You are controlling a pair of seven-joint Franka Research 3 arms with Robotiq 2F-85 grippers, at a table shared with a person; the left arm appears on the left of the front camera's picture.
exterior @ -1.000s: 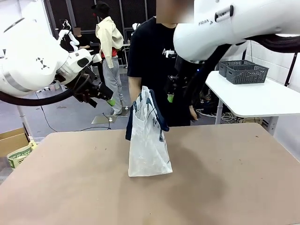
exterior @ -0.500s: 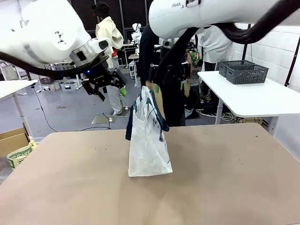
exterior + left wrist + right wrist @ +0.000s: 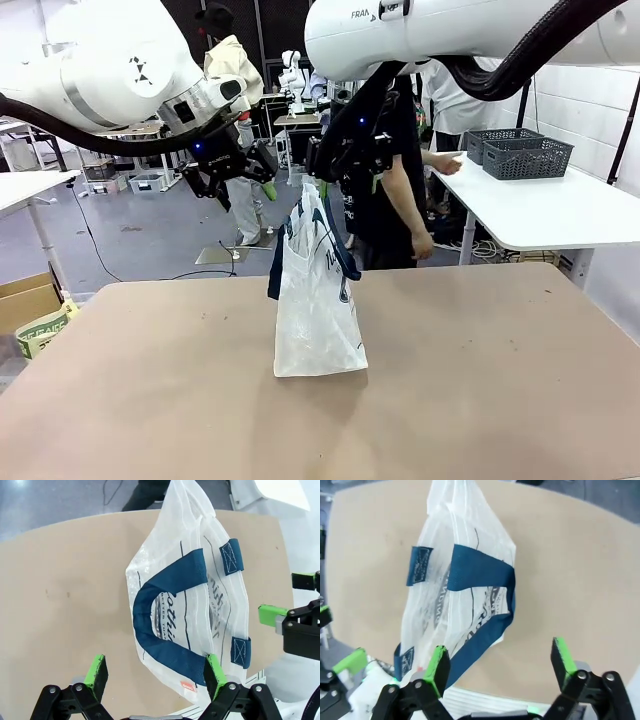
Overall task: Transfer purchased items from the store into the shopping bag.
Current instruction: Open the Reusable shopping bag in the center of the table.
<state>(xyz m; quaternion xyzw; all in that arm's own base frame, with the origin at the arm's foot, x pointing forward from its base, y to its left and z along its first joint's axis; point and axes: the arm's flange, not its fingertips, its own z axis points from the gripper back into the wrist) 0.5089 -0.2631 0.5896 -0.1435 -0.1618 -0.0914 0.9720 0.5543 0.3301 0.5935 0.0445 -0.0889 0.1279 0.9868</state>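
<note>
Shopping bag (image 3: 318,300) looks flimsy, light, floppy plastic; I'd grab the navy strap handles (image 3: 165,615). Left claw (image 3: 154,669) and right claw (image 3: 501,662) both wide open, empty.

Near: tan work table (image 3: 480,400), matte top, a few faint marks. Right: white side table (image 3: 560,225) with a rounded corner, beside a white block wall (image 3: 590,100). Floor (image 3: 140,235) is grey and smooth, with a black cable (image 3: 88,232) trailing over it. Near left: cardboard box (image 3: 25,298) on the floor. Far left: another white table (image 3: 30,185), storage bins (image 3: 150,182) beyond it. Far back: dark grid partition panels (image 3: 130,20). Light even, soft shadows on the tan top.
</note>
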